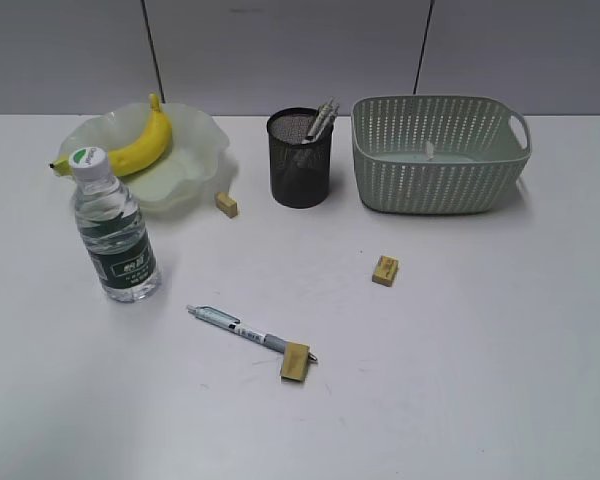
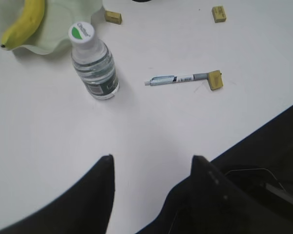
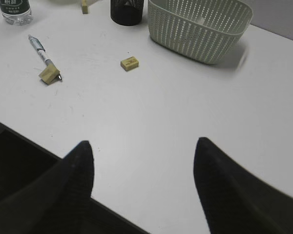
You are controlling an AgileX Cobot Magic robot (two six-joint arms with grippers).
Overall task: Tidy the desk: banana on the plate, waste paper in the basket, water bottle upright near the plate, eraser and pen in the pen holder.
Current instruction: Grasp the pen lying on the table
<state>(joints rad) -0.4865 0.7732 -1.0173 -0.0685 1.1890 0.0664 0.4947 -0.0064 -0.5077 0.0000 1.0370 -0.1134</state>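
Spanning every view is the large plain white worktop (image 1: 480, 380). At its back right stands the sage-green perforated plastic basket (image 1: 440, 155), something small and white showing inside it, too unclear to name. At back left sits the pale green translucent plate with a wavy rim (image 1: 195, 150), and the curved bright yellow banana (image 1: 145, 145) lies in it. Just in front of the plate, near its left side, the small clear water bottle with a white cap and dark green label (image 1: 115, 235) stands upright. Between plate and basket stands the black mesh cylindrical pen holder (image 1: 300, 160), with a few pens (image 1: 323, 120) sticking out of it. Towards the front, a blue and grey ballpoint pen (image 1: 242, 328) lies flat on the worktop, its tip touching a small tan eraser block (image 1: 295, 361). A second tan eraser (image 1: 385, 270) lies alone right of centre, and a third tan eraser (image 1: 226, 204) sits just beside the plate's front rim. The left end effector (image 2: 151, 163) hangs above bare worktop near the front edge, released, jaws spread apart and holding nothing. The right end effector (image 3: 141, 146) is likewise released and empty, over bare worktop.
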